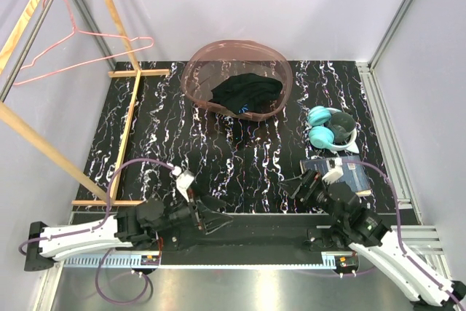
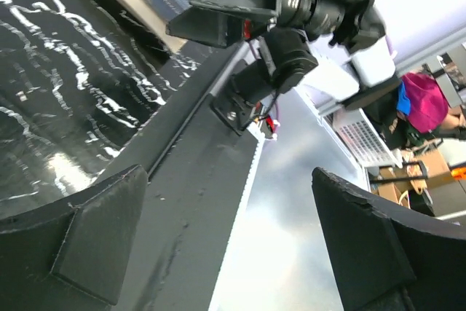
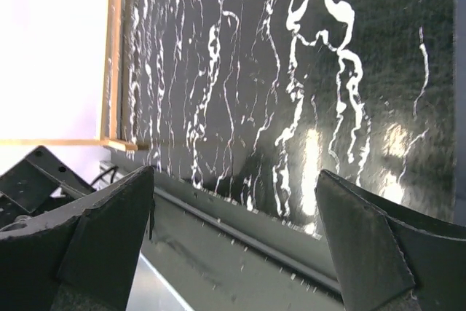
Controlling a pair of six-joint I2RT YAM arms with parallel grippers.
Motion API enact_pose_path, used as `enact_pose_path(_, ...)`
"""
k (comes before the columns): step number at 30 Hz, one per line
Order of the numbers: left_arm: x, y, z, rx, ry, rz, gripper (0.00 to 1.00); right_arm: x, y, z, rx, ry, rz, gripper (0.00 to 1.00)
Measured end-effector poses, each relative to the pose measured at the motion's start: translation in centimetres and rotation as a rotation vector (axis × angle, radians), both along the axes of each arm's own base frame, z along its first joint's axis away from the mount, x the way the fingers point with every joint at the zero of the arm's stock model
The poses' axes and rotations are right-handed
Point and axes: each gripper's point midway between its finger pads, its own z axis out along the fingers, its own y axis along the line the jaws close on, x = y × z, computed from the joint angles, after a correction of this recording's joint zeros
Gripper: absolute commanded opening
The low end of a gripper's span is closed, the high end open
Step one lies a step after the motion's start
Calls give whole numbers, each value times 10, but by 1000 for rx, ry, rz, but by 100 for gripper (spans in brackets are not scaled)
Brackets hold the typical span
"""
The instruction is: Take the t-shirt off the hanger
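Three views to check, overhead first. Locate the t-shirt (image 1: 246,94) bunched in a black heap inside the translucent pink basin (image 1: 195,71) at the far middle of the bench (image 1: 240,158). Locate the hanger (image 1: 109,36) hanging bare at the far left beside the wooden rack (image 1: 133,111), well apart from the basin, with no fabric on its wire. Judge the separation as done. Find the left gripper (image 1: 211,218) and the right gripper (image 1: 302,183) low at the near edge, close to their bases, far from both garment and hanger. Disregard the teal headphones (image 1: 329,127) and the dark blue book (image 1: 351,176) at the right.

Left wrist view next. Confirm the left gripper (image 2: 229,194) fingers (image 2: 95,245) spread wide and released, with nothing between them. Expect the bench (image 2: 58,71) edge and the right arm (image 2: 291,27) ahead.

Right wrist view last. Confirm the right gripper (image 3: 234,180) fingers (image 3: 102,238) likewise spread and released, holding nothing, over bare marbled bench (image 3: 291,71). Note neither t-shirt nor hanger in sight here.

Treat the task as complete on this evidence, with no step left beyond keeping both arms parked.
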Motion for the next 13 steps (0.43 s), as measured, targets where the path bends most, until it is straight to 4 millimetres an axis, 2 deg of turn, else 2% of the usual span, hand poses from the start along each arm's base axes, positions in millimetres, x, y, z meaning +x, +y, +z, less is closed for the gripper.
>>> enact_pose_path(3, 3, 3, 0, -28, -7, 20, 99, 2, 0, -12, 19, -17, -7, 100)
enact_pose_path(7, 4, 8, 30, -148, -36, 35, 99, 7, 6, -12, 28, -32, -2, 100)
enact_pose_path(10, 6, 11, 43, -196, -53, 48, 99, 11, 11, -1, 72, -74, 2, 100)
enact_pose_path(13, 6, 13, 47, -211, -64, 51, 99, 12, 14, 13, 129, -126, 8, 100)
